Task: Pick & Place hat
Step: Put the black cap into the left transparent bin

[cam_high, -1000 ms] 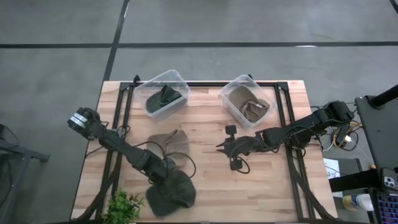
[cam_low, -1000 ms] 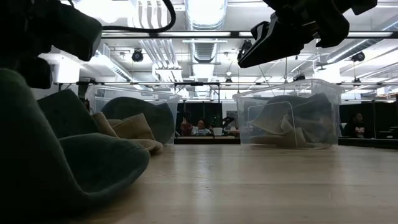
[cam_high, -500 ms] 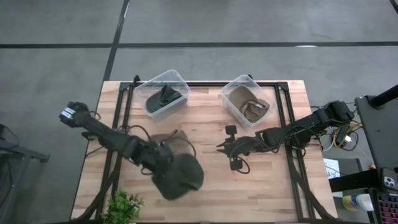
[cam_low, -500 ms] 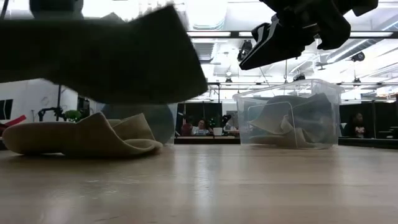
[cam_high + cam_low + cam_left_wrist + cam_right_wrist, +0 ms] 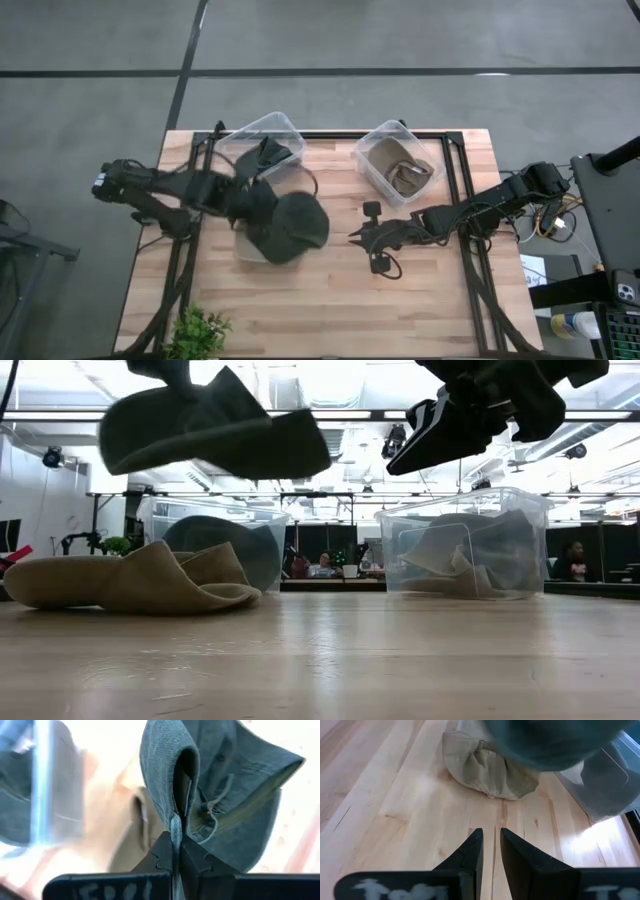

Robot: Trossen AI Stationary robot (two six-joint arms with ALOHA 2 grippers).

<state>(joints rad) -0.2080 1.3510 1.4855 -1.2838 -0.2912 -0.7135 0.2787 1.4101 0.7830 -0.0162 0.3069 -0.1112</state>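
While the left gripper (image 5: pixel 176 851) hung over the table (image 5: pixel 420 290) with its fingers clamped on a fold of the green hat (image 5: pixel 288 226), the hat was airborne, near the left bin (image 5: pixel 262 150) and above the tan hat (image 5: pixel 130 582) lying on the wood. Only a thin pinch of cloth sat between the fingers, so the hat could probably slip out mid-swing. Loose cloth drooped below the grip and might catch the bin rim or drape over it instead of dropping in. The dangling cord (image 5: pixel 216 812) could snag too.

Right gripper (image 5: pixel 491 851) waited mid-table, hovering low, fingers slightly apart, holding nothing.

Left bin was clear plastic and held a dark green hat (image 5: pixel 262 157). Right bin (image 5: pixel 397 162) was clear as well and held tan hats (image 5: pixel 402 172), bunched up. Judging by colour, the carried hat likely belonged in the left bin; the tan one on the table would still need moving to the right bin.
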